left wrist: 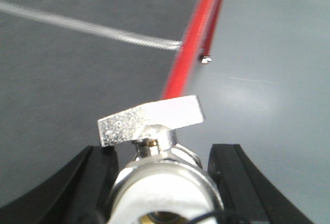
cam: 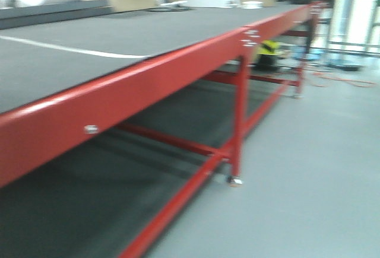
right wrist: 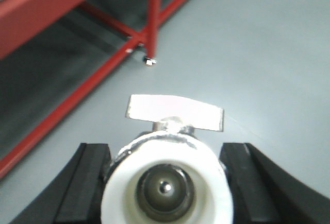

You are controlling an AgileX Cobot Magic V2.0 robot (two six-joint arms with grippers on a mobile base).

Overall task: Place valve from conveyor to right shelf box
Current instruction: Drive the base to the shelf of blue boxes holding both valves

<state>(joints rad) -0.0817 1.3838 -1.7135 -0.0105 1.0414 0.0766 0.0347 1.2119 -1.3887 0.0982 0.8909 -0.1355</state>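
**Nearest, wrist views.** Left gripper [left wrist: 163,154] clamped on the left-hand valve [left wrist: 164,193], a silver metal ball valve with a flat butterfly handle and white end collar. Black fingers [left wrist: 95,177] close against either side of the body. Right gripper [right wrist: 165,152] likewise closed around the right-hand valve [right wrist: 167,185] of the same make, bore facing the camera and a small bright ball visible inside.

Both handles uppermost and clear of the fingers. Grip across the round body, probably to leave the handle free and stop the valve rolling. Both valves carried in the air, resting on nothing.

**Middle ground.** Long red steel-framed conveyor [cam: 148,86] with a flat dark grey top crossed by one white line [cam: 71,47]. Left-hand valve over the conveyor's edge, right-hand valve over the smooth pale grey floor [cam: 320,169] beside the conveyor's lower rails.

**Far ground.** Pale boxes and a small yellow-and-black object [cam: 268,49], all too blurred to name.

**Count.** Two valves, two grippers, one conveyor, and two red legs [cam: 239,121] distinguishable along its near side.

**Stage, as a judgement.** The conveyor in view but not the right shelf box, with blur across the front view. Likely mid-transit with pick-up complete and placing not yet begun.
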